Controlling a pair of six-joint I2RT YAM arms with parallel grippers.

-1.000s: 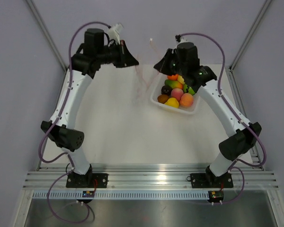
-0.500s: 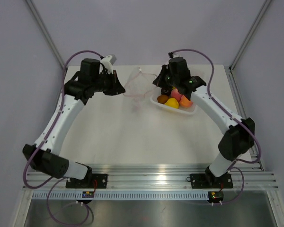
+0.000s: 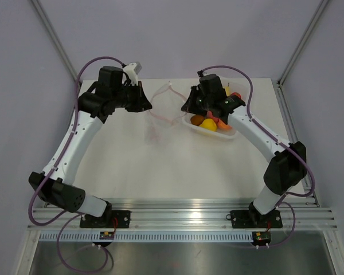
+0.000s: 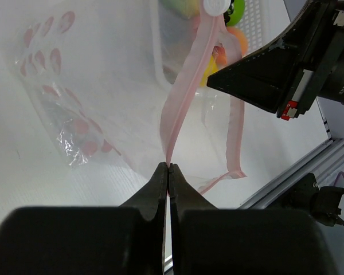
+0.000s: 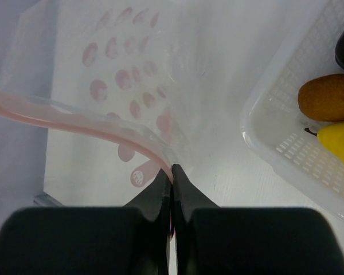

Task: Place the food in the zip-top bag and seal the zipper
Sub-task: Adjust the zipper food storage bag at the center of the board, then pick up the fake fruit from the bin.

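Note:
The zip-top bag (image 3: pixel 160 112) is clear with pink dots and hangs between my two grippers at the far middle of the table. My left gripper (image 3: pixel 147 104) is shut on one side of the pink zipper (image 4: pixel 183 91). My right gripper (image 3: pixel 187 106) is shut on the other side of the zipper (image 5: pixel 74 120). The bag's mouth gapes as a loop between them. The food (image 3: pixel 209 121) lies in a white tray (image 3: pixel 229 134) just right of the bag. A brown fruit (image 5: pixel 329 96) and a yellow fruit (image 5: pixel 339 146) show in the right wrist view. No fruit shows inside the bag (image 4: pixel 86 86).
The white tray's perforated wall (image 5: pixel 275 137) stands close to the right of my right gripper (image 5: pixel 172 168). The right arm's black wrist (image 4: pixel 286 63) is close in front of my left gripper (image 4: pixel 168 166). Metal rails (image 3: pixel 183 209) run along the near table edge.
Both arms have come down from a raised pose toward the far table, carrying the bag with them. The right gripper has moved down over the tray's edge, and the bag's mouth has spread wider.

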